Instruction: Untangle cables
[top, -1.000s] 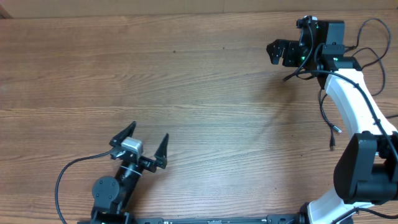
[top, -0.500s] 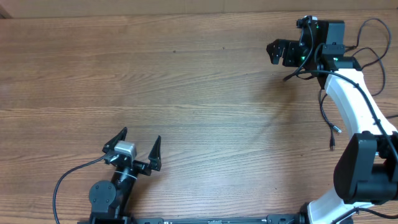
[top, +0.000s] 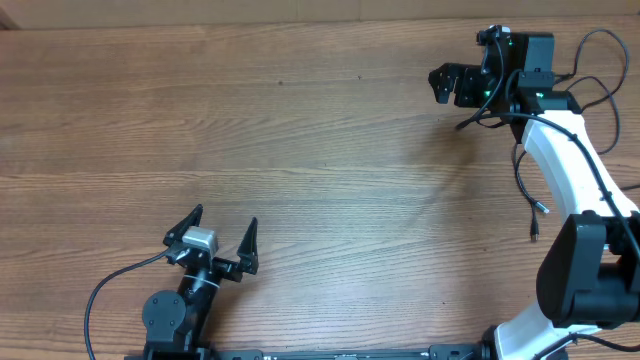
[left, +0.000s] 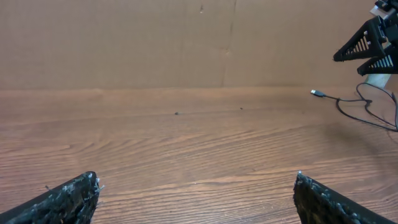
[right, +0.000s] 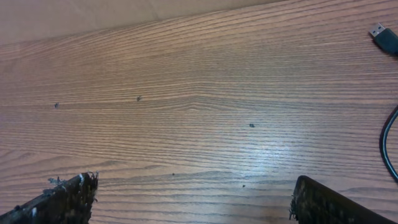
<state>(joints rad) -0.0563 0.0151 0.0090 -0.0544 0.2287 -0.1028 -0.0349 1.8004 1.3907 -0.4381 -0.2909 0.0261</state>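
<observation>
From where I stand, the thin black cables (top: 519, 172) with small silver-tipped plugs lie loose on the right side of the brown wood-grain table (top: 300, 150), just beside the white-and-black right arm (top: 555, 150). One strand trails from under the arm's wrist toward the near edge, where two plug ends rest close together on the bare wood. The right gripper (top: 443, 86) is at the far right of the table, its black jaws spread wide and grasping nothing. Its own camera shows only wood between the two fingertips, with a flat silver plug (right: 382, 33) in the upper right corner and a curve of cord at the right edge. The left gripper (top: 218, 236) sits near the front edge on the left, well apart from the cables, its jaws likewise released wide and empty. Through its wrist camera, a silver plug end (left: 318, 93) and a looping cord lie far across the table, below the right gripper.
</observation>
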